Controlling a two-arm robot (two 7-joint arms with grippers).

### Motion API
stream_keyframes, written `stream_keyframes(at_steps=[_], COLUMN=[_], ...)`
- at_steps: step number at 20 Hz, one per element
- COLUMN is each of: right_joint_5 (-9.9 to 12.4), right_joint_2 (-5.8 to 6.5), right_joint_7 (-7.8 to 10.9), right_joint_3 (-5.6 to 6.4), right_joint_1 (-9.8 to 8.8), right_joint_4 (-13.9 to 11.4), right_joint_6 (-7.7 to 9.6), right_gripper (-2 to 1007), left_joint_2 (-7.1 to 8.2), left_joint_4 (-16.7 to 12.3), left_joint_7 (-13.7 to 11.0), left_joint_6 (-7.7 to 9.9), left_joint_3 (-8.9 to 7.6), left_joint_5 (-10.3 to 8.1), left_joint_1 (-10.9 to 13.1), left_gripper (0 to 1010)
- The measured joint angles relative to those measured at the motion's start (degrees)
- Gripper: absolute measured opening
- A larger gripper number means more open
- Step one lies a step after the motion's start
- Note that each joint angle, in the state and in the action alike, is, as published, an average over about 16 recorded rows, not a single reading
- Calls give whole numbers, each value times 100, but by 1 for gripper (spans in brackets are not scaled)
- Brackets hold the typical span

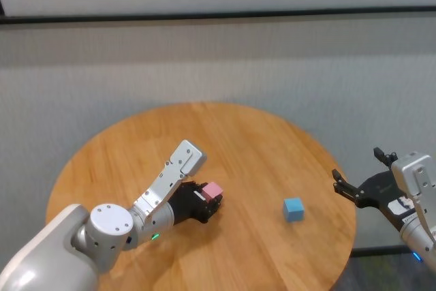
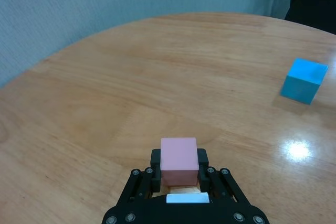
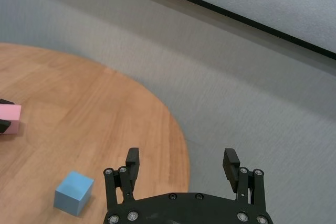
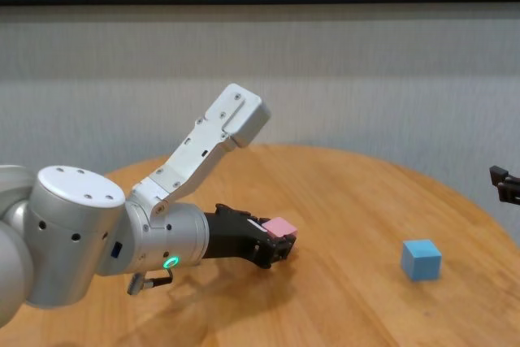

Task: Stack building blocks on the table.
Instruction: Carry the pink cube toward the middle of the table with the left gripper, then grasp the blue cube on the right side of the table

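My left gripper is shut on the pale pink cube, holding it low over the middle of the round wooden table. In the left wrist view the pink cube sits between the two fingers. One light blue cube stands alone on the table to the right, apart from both grippers; it also shows in the chest view. A second blue cube is not in view. My right gripper is open and empty, hovering at the table's right edge.
A grey wall rises behind the table. My left forearm angles over the table's left half. Bare wood lies between the pink cube and the blue cube, and across the far half.
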Motion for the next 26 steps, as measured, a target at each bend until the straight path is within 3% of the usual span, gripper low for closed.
stream_keyframes(at_steps=[11, 19, 26], right_joint_5=[0, 0, 0], right_joint_2=[0, 0, 0], right_joint_7=[0, 0, 0], right_joint_3=[0, 0, 0], right_joint_1=[0, 0, 0], right_joint_4=[0, 0, 0], right_joint_6=[0, 0, 0], right_gripper=[1004, 1005, 1005], left_joint_2=[-3, 64, 276], left_joint_4=[-45, -283, -887], left_joint_7=[-52, -85, -98], left_joint_6=[37, 110, 294], left_joint_3=[-54, -56, -37], left_joint_5=[-11, -11, 14], left_joint_1=[25, 141, 428], left_gripper=[453, 647, 863])
